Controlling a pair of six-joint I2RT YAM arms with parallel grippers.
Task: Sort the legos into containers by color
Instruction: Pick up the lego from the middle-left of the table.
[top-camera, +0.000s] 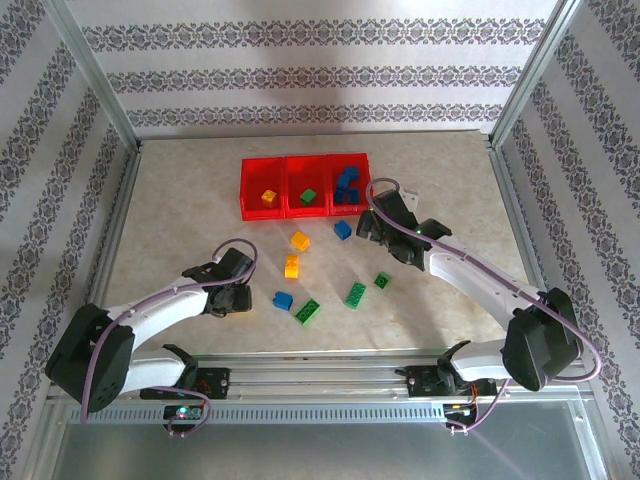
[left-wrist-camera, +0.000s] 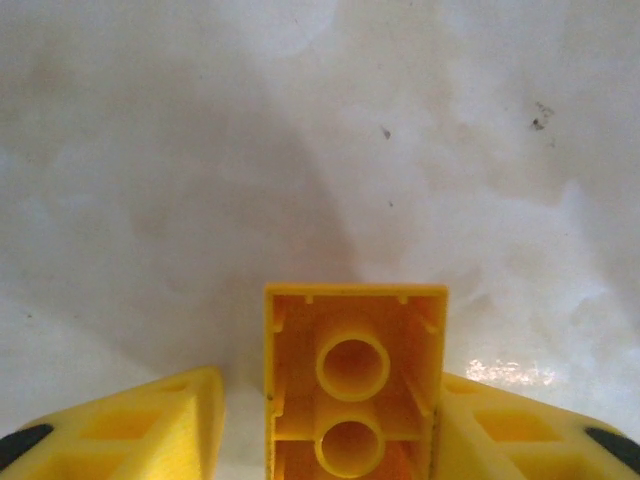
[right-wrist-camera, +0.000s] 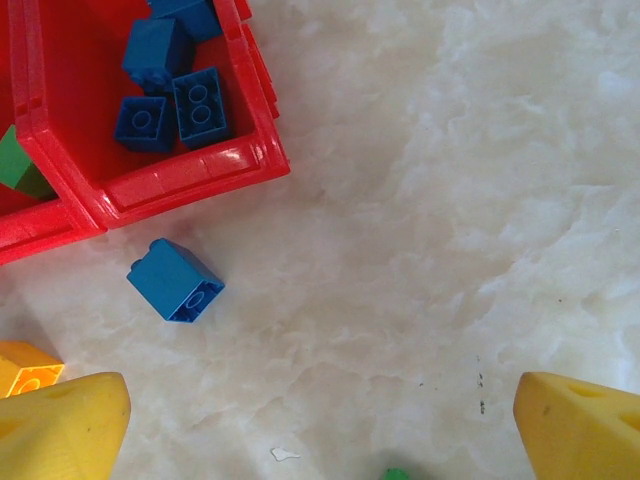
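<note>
Bracketing a yellow brick with the left gripper, near-left on the table. Narrow: one finger touching, sliver of gap at the other, so can't tell if firmly gripped. Hollow underside toward the wrist, probably for a side pinch. Belongs in the left-end bin of the containers, far centre, with one yellow already inside. Bare room along the left edge; mind loose yellows on the direct line. Wide and empty on the right gripper, near a blue brick just off the blue bin corner.

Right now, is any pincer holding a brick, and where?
Left pincer brackets a small yellow plastic brick by its long sides; a gap shows, so grip uncertain. Right pincer holds nothing.
</note>
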